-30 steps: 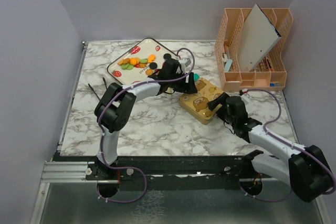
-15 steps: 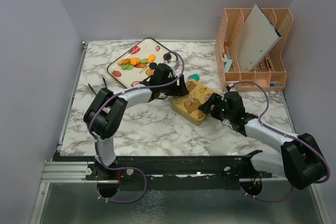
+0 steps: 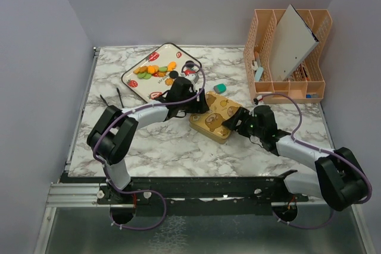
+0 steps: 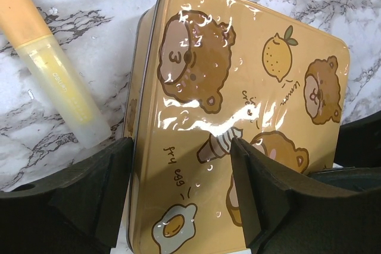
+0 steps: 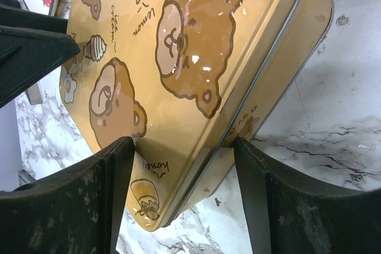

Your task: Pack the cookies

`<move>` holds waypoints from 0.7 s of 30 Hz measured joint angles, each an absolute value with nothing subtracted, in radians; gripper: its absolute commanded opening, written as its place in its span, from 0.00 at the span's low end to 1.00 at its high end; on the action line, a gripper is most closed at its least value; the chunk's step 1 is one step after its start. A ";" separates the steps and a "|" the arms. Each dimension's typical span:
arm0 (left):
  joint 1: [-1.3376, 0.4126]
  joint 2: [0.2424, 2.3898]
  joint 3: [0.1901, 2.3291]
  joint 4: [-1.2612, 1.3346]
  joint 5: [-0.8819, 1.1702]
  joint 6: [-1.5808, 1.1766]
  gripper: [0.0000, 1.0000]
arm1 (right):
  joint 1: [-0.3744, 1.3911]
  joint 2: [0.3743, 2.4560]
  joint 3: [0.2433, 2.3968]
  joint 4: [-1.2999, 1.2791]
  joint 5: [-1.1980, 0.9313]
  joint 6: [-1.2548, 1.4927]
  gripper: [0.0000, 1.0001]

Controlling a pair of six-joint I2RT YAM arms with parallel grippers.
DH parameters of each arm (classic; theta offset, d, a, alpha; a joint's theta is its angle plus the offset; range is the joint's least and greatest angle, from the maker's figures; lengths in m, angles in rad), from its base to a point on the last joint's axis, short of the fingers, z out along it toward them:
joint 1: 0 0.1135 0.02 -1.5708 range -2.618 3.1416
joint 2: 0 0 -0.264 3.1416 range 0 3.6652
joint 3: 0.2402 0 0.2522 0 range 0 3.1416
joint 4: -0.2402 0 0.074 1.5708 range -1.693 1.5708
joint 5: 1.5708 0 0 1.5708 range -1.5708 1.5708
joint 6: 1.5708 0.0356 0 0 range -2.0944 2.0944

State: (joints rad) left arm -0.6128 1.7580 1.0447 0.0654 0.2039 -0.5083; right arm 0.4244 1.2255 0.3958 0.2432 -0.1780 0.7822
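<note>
The cookies [image 3: 156, 69], small orange, green and black discs, lie on a strawberry-print tray [image 3: 143, 84] at the back left. A yellow bear-print tin [image 3: 215, 117], lid on, lies on the table between my grippers. My left gripper [image 3: 193, 102] is open at the tin's far-left edge; in the left wrist view one finger [image 4: 113, 188] sits beside the tin [image 4: 238, 75] and the other over its lid. My right gripper [image 3: 238, 121] is open and straddles the tin's near-right corner [image 5: 155, 218], with its fingers [image 5: 250, 182] against the tin.
A peach desk organizer [image 3: 289, 57] with a grey board stands at the back right. A small teal object [image 3: 220, 88] lies behind the tin. An orange-capped yellow tube [image 4: 53, 69] lies just left of the tin. Walls close in on three sides.
The tin has slid left and toward the near edge, with both grippers moving along with it. The teal object is now uncovered behind it.
</note>
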 measured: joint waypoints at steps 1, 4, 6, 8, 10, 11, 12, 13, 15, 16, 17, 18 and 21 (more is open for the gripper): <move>-0.614 1.758 1.045 0.065 0.201 -0.508 0.71 | 0.425 1.225 0.389 0.252 -0.179 0.781 0.72; -0.617 1.758 1.045 0.065 0.194 -0.508 0.71 | 0.426 1.225 0.376 0.263 -0.187 0.780 0.74; -0.618 1.758 1.045 0.065 0.193 -0.508 0.71 | 0.426 1.221 0.376 0.261 -0.197 0.773 0.76; -0.619 1.758 1.045 0.065 0.192 -0.508 0.71 | 0.426 1.205 0.375 0.249 -0.209 0.765 0.79; -0.622 1.758 1.045 0.065 0.191 -0.508 0.71 | 0.427 1.176 0.374 0.231 -0.222 0.757 0.80; -0.624 1.758 1.045 0.065 0.190 -0.508 0.71 | 0.427 1.159 0.374 0.222 -0.226 0.753 0.80; -0.624 1.758 1.045 0.065 0.189 -0.508 0.71 | 0.427 1.144 0.374 0.214 -0.230 0.749 0.80; -0.624 1.758 1.045 0.065 0.189 -0.508 0.71 | 0.427 1.131 0.374 0.207 -0.234 0.746 0.80; -0.624 1.758 1.045 0.065 0.189 -0.508 0.71 | 0.427 1.118 0.369 0.206 -0.241 0.741 0.79; -0.624 1.758 1.045 0.065 0.189 -0.509 0.71 | 0.427 1.116 0.362 0.208 -0.247 0.740 0.78; -0.625 1.758 1.045 0.065 0.189 -0.509 0.71 | 0.429 1.116 0.355 0.211 -0.253 0.740 0.77; -0.626 1.758 1.045 0.065 0.189 -0.509 0.71 | 0.430 1.119 0.345 0.215 -0.258 0.740 0.75; -0.629 1.758 1.045 0.065 0.189 -0.508 0.71 | 0.431 1.135 0.309 0.227 -0.271 0.741 0.69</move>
